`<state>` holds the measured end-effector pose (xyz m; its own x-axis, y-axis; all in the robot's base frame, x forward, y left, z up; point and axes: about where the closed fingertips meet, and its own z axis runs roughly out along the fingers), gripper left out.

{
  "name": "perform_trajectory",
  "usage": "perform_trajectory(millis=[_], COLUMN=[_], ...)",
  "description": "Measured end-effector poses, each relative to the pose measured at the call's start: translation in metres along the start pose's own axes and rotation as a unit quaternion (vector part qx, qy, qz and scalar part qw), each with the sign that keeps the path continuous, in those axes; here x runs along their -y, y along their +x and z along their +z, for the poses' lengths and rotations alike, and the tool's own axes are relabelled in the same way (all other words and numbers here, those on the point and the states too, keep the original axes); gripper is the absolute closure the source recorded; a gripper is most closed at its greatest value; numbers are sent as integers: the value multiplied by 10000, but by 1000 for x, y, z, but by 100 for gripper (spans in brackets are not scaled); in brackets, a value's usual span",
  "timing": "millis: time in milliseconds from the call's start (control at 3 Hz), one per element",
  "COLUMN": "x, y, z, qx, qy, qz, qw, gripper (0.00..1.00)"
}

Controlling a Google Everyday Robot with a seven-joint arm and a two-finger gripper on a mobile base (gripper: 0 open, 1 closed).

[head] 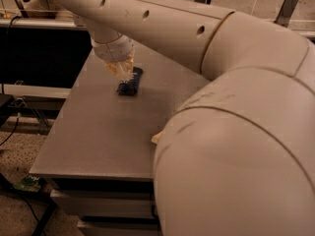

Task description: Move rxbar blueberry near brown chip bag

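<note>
The rxbar blueberry point(133, 80) is a small dark flat bar at the far left part of the grey table point(98, 132). My gripper point(124, 76) comes down over the bar's near-left end and is shut just above it, with the bar lying flat on the table. Of the brown chip bag, only a cream corner point(156, 138) shows at the edge of my arm. The rest of the bag is hidden behind the arm.
My bulky pale arm point(231, 132) fills the right and lower right of the view and hides that side of the table. The table's front edge point(88, 173) has drawers below. Cables lie on the floor at the left point(19, 181).
</note>
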<state>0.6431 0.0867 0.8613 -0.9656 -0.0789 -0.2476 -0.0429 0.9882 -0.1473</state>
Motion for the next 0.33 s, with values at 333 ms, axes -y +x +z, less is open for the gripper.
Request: perform_trajectory(millis=[333], x=[1], y=[2], z=[1], qx=[28], qy=[2], qz=[107], qw=[9999], gripper=[77])
